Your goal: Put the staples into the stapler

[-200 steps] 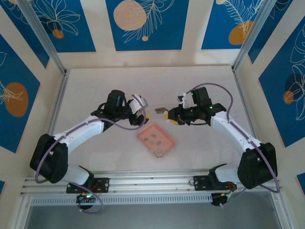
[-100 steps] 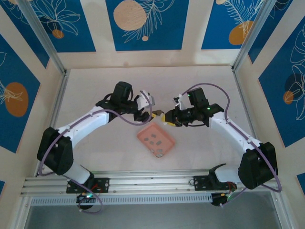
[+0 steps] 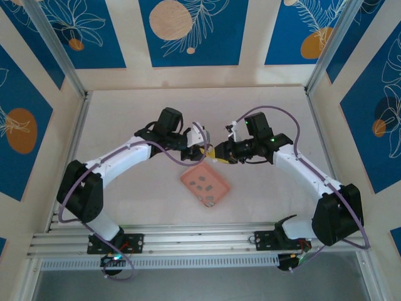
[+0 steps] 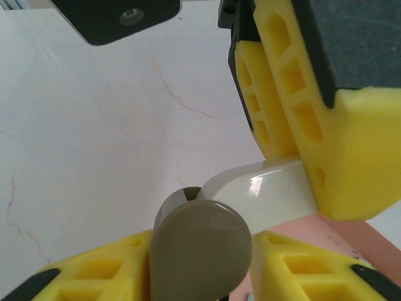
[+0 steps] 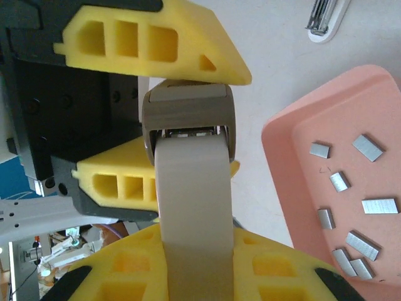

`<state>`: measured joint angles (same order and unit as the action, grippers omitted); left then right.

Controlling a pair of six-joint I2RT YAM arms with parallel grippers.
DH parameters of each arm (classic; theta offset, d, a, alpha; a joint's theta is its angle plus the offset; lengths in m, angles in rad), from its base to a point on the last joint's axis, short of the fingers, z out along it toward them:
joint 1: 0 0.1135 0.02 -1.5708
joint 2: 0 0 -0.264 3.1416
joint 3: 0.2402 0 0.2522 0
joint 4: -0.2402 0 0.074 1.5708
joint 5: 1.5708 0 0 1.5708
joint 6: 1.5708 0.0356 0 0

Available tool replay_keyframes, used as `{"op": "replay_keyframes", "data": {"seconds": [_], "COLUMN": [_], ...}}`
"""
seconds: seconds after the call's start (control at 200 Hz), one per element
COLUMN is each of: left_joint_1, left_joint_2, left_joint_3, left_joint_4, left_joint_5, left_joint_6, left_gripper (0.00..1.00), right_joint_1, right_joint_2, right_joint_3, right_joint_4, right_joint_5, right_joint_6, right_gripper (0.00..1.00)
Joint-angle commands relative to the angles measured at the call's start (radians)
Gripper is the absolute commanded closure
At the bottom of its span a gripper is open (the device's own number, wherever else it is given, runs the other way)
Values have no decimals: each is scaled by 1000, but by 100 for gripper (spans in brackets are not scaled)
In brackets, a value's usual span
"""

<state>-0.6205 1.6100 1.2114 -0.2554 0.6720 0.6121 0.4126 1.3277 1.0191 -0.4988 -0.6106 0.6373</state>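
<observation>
**Both tools clenched on one stapler beside the tray**

Two tools, one stapler, one tray. The right tool grasps the stapler by its smooth pale-grey arm. The left tool pinches the stapler's rounded taupe end cap between yellow fingers with cut-out cells. The stapler hangs between them over the white, hairline-cracked tabletop, just beside the tray. The staples, about eight short flat grey metal strips, lie scattered in that shallow pink round-cornered tray, apart from the stapler.

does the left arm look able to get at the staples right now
Probably not: the left gripper is clamped on the stapler the right gripper also holds. The staples lie uncovered in the tray.
</observation>
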Motion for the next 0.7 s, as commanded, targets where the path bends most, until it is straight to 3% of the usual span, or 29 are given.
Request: {"op": "replay_keyframes", "data": {"seconds": [0.0, 0.185, 0.35, 0.5, 0.695], "left_joint_1": [-14, -14, -15, -14, -16], "left_joint_2": [2, -31, -76, -84, -53], "left_joint_3": [30, -21, -135, -222, -308], "left_joint_4": [-22, 84, 307, 524, 744], "left_joint_5": [12, -39, -163, -216, -287], "left_joint_6": [22, -111, -390, -677, -1033], "left_gripper": [65, 77, 82, 83, 86], "right_joint_1": [5, -1, -15, -32, 25], "right_joint_2": [8, 25, 2, -46, -129], "right_joint_3": [37, 81, 122, 130, 82], "right_joint_4": [-16, -69, -85, -6, 79], "right_joint_5": [-36, -14, 66, 189, 423], "right_joint_6": [-29, -76, -92, -33, 55], "right_gripper": [100, 100, 77, 49, 43]}}
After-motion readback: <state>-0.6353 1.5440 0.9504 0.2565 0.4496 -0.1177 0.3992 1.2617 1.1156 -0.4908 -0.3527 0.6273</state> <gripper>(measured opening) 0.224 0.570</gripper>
